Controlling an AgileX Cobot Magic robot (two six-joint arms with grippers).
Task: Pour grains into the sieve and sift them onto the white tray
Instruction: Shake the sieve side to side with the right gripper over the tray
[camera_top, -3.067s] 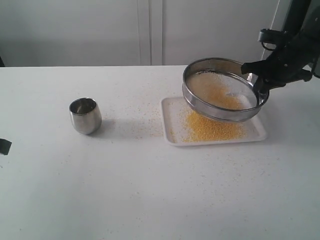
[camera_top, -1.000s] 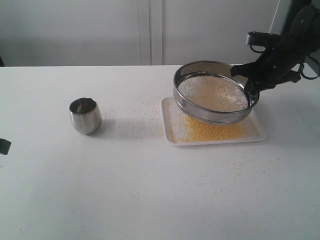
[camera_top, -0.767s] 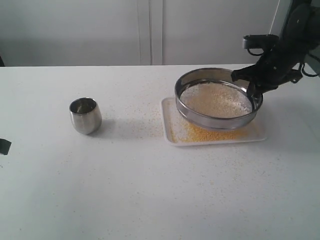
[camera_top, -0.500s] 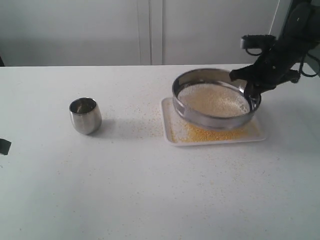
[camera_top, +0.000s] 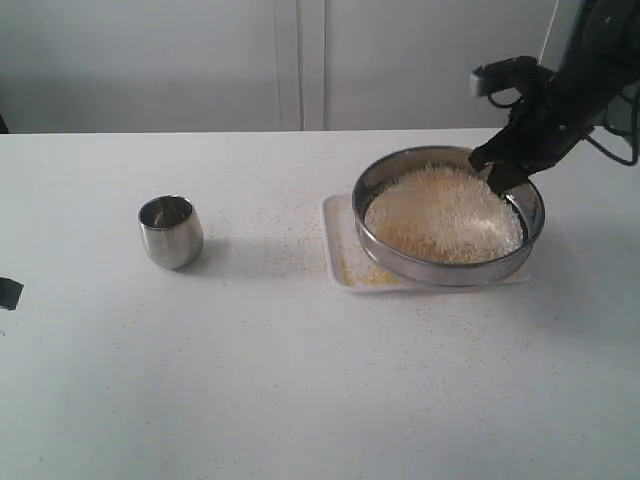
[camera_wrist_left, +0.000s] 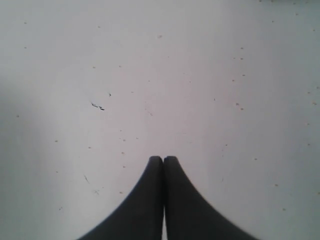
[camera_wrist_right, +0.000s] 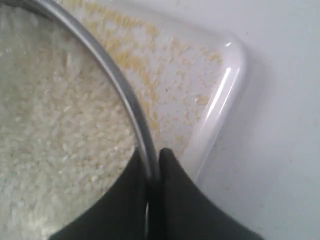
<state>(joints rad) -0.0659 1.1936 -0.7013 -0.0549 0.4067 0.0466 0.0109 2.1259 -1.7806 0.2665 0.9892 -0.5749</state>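
Observation:
The wide steel sieve (camera_top: 400, 262) is held up over the white tray (camera_top: 336, 262) at the right, covering most of it. Pale off-white coarse grains (camera_top: 440, 215) fill the mesh. Golden-yellow meal (camera_wrist_right: 130, 55) lies on the tray beside the ring. My right gripper (camera_top: 498, 172) is shut on the sieve's far right rim (camera_wrist_right: 125, 95), one finger inside the ring and one outside (camera_wrist_right: 152, 162). My left gripper (camera_wrist_left: 163, 160) is shut on nothing, over bare speckled table.
A small rounded steel cup (camera_top: 171, 231) stands upright at the left of the table. Loose yellow specks are scattered on the tabletop (camera_top: 275, 220) between cup and tray. A dark piece (camera_top: 8, 292) shows at the left edge.
The sieve is still held up over the tray, now tipped with its near side lower, shifted slightly right. The yellow meal has passed through; pale flakes remain in the mesh.

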